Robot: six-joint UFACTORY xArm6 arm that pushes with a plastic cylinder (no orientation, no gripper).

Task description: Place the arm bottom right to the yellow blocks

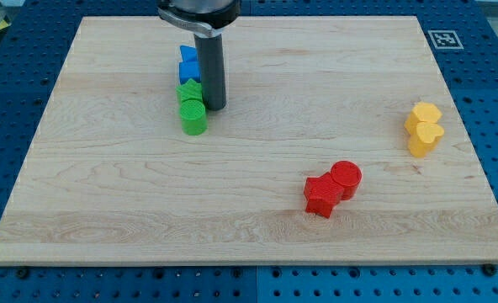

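Observation:
Two yellow blocks sit touching at the view's right: a yellow hexagon [424, 114] above a yellow heart [423, 139]. My tip [214, 107] is far to their left, at the view's upper middle, right beside a green star-like block [190, 93] and a green cylinder [193, 119]. Two blue blocks [188, 64] lie just above the green ones, left of the rod.
A red star-like block [320, 195] and a red cylinder [346, 178] sit touching at the view's lower middle-right. The wooden board [106, 210] lies on a blue pegboard; a fiducial tag [442, 39] is at its top right corner.

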